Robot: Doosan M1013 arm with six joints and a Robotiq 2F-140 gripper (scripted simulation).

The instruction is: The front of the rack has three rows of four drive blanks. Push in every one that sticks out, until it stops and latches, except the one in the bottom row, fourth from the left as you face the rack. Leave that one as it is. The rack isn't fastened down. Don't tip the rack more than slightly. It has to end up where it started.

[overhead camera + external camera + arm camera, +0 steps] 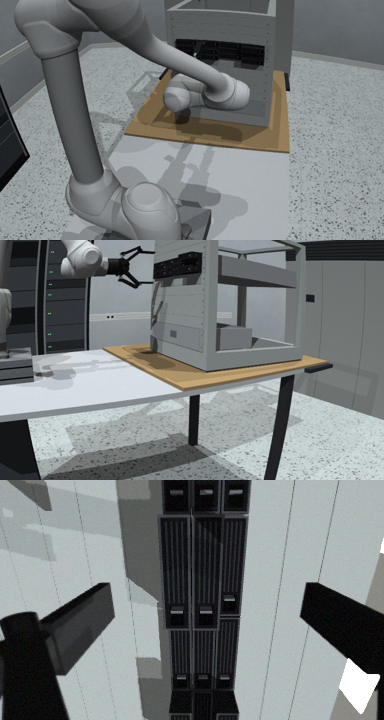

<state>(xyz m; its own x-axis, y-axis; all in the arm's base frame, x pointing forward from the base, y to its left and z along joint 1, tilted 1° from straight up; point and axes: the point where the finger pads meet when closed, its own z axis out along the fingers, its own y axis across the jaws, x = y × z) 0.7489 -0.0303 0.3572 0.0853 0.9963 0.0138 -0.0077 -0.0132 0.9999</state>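
The grey rack stands on a tan board. Its band of black drive blanks sits high on the front. From the side, the blanks at the rack's right end stick out further than the others. My gripper is open and empty, close in front of the left part of the band, one finger above it and one below. In the top view my forearm hides most of the gripper. In the wrist view the fingers flank the blanks. Two neighbouring blanks look nearer than the third.
The board overhangs the white table at the far end. My elbow and wrist links are held high before the rack's front. A dark server cabinet stands behind the arm. My base is at the table's near end.
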